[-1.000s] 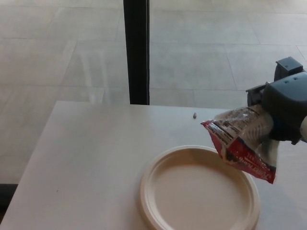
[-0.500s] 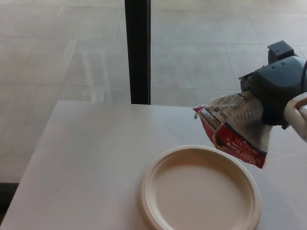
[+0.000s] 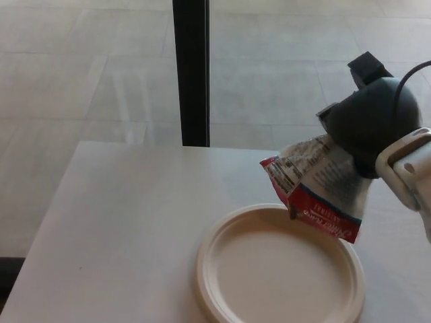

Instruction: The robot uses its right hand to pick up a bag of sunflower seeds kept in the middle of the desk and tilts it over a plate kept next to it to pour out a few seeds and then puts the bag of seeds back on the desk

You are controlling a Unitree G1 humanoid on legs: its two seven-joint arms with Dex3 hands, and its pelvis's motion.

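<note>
Overhead, the right hand [image 3: 367, 124] grips the bag of sunflower seeds [image 3: 316, 188] tilted above the far rim of the plate [image 3: 215, 269], apparently so seeds fall onto it.

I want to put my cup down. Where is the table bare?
The table is bare on the left, from its left edge to the plate. It is crowded on the right, where the right hand holds the bag over the plate.

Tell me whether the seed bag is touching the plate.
Cannot tell. In the head view the bag, held tilted by the right hand, overlaps the plate's far rim; from above no gap or contact shows.
</note>
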